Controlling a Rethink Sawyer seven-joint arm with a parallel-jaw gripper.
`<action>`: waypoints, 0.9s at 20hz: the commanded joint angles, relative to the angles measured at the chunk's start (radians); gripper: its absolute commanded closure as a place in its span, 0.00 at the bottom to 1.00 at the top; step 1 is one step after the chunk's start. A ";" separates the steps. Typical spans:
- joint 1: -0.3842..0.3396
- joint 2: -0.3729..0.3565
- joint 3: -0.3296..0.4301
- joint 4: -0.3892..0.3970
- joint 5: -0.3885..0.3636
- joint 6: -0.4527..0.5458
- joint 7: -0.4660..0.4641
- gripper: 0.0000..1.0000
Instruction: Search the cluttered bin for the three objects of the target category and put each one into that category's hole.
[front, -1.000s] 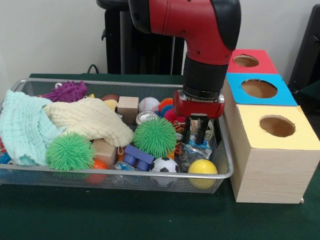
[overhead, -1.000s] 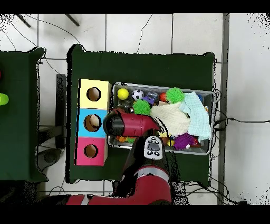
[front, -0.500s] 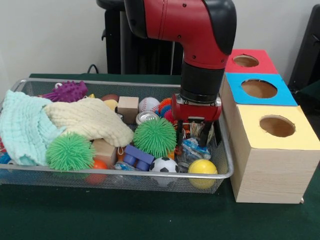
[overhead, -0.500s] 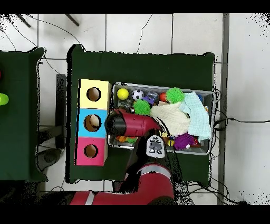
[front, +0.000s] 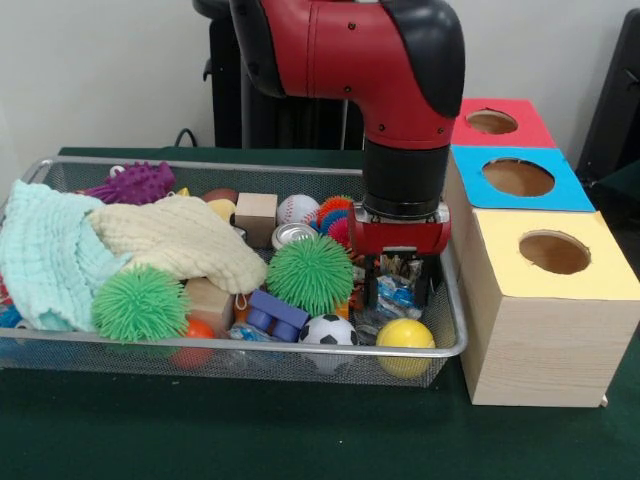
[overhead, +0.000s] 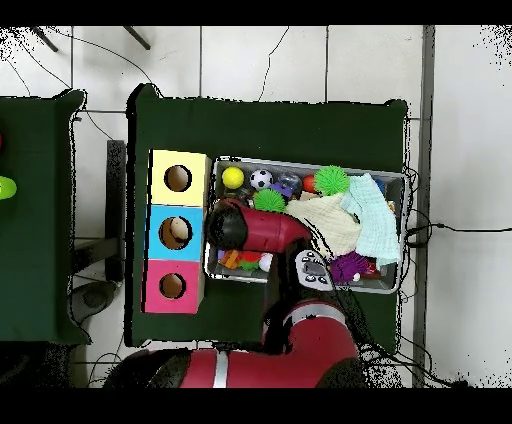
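- Down at the bin's (front: 445, 345) end nearest the boxes, the gripper (front: 399, 281) hangs among the clutter, its fingers spread, one on each side of a crinkly clear wrapper with blue on it (front: 398, 297) — I cannot tell whether they touch it, and nothing looks pinched.
- Just beside the claw, toward the camera in the front view, lie a yellow ball (front: 405, 335) and a small soccer ball (front: 329, 331); on its other side sits a green spiky ball (front: 310, 273), with a baseball (front: 297, 209) and a silver can end (front: 291, 235) behind that.
- Farther off are a second green spiky ball (front: 140, 303), a wooden block (front: 256, 212), a cream cloth (front: 180, 240), a pale green cloth (front: 45, 260) and a purple spiky toy (front: 135, 182).
- The target category is not named, so I cannot say which three things count; if balls, the yellow one is nearest, just in front of the claw and lower.
- The relation that matters: the three-hole box stands just outside the bin wall beside the claw, its yellow hole (front: 554, 252) nearest, then blue (front: 518, 177), then red (front: 491, 121) — any carry is a short lift up and sideways over the rim.
- No brand, label or writing can be read on anything.
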 joint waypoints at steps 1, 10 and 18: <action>-0.041 0.020 0.142 0.022 -0.003 -0.076 0.159 0.00; -0.104 0.039 0.239 0.049 -0.029 -0.173 0.175 0.00; -0.023 0.099 0.123 -0.003 0.033 -0.177 0.207 0.00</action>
